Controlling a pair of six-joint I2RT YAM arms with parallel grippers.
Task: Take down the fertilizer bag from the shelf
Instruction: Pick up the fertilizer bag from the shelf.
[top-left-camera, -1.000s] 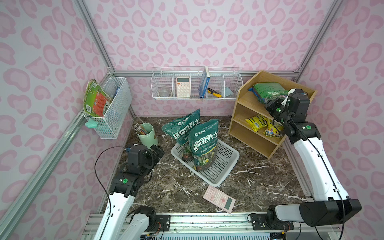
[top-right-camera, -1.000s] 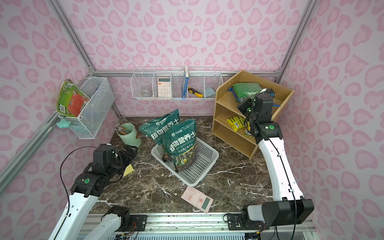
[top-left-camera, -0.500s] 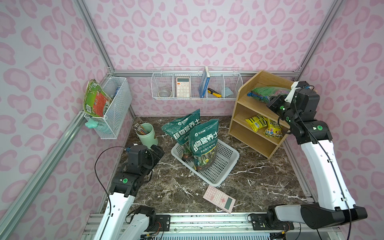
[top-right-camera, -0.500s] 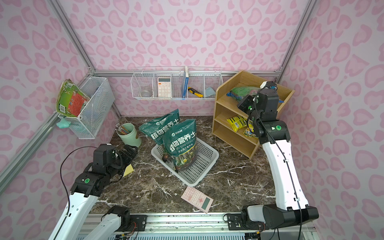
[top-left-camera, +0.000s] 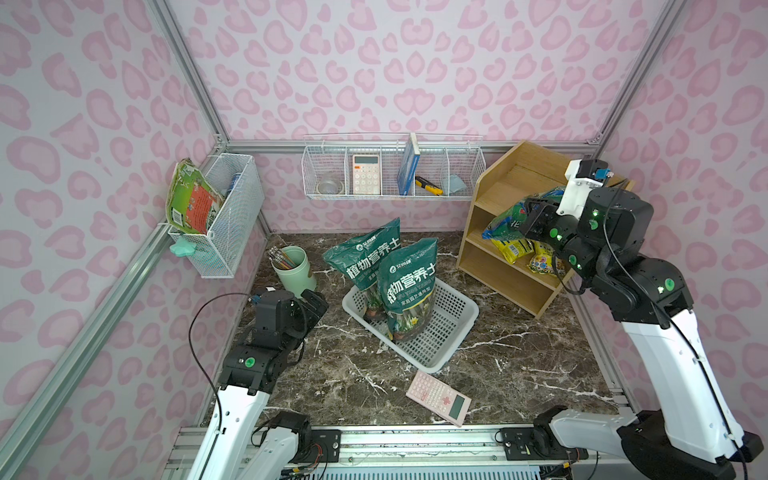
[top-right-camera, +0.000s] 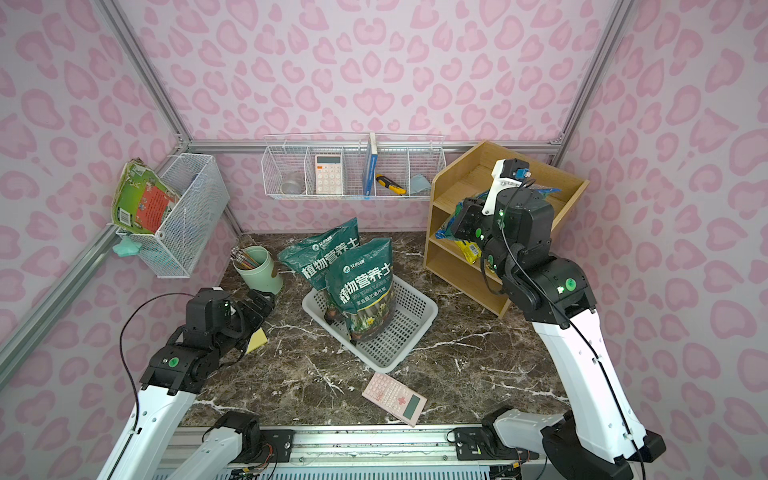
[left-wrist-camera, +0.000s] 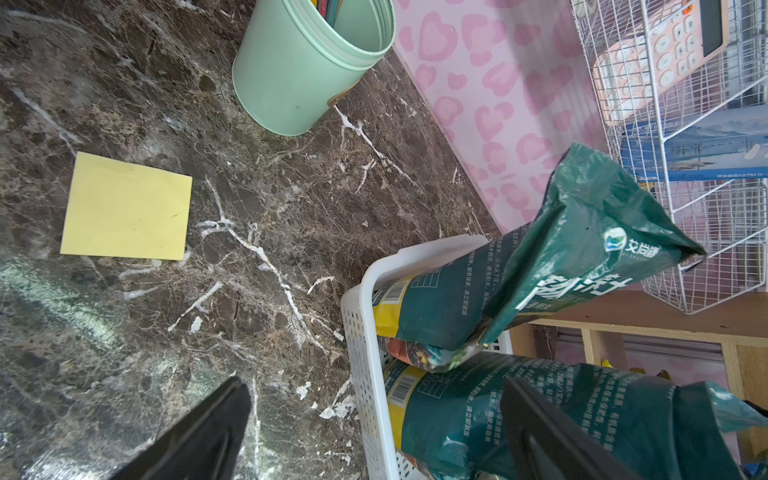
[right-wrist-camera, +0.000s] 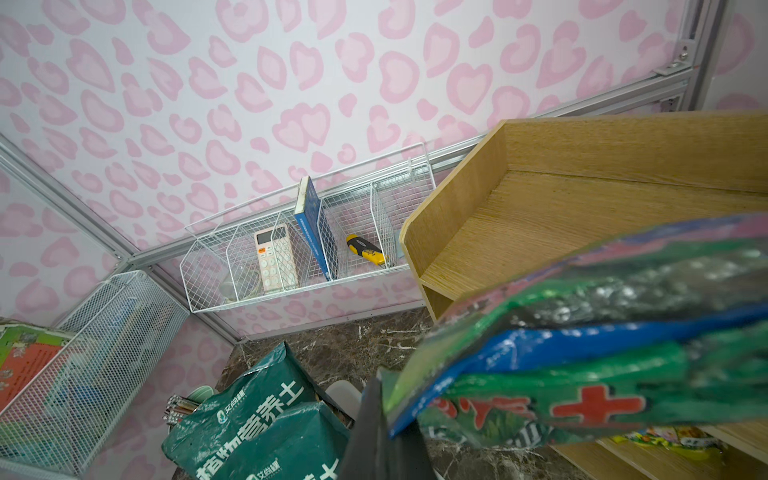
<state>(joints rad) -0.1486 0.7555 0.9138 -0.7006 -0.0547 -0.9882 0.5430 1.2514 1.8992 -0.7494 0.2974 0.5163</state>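
The fertilizer bag, green with a blue band and red lettering, hangs tilted in front of the shelf's upper tiers, off the top board. My right gripper is shut on its edge. In the right wrist view the bag fills the lower right beside the dark fingers. The light wood shelf stands at the back right, and its top tier is bare. My left gripper hovers low at the left, open and holding nothing.
A white basket mid-table holds two dark green soil bags. A pink calculator lies near the front. A mint cup and a yellow note are at the left. Yellow packets sit on the shelf's middle tier. Wire baskets hang on the walls.
My right arm has drawn the bag off the top tier, outward and up in front of the shelf. The left arm has not moved.
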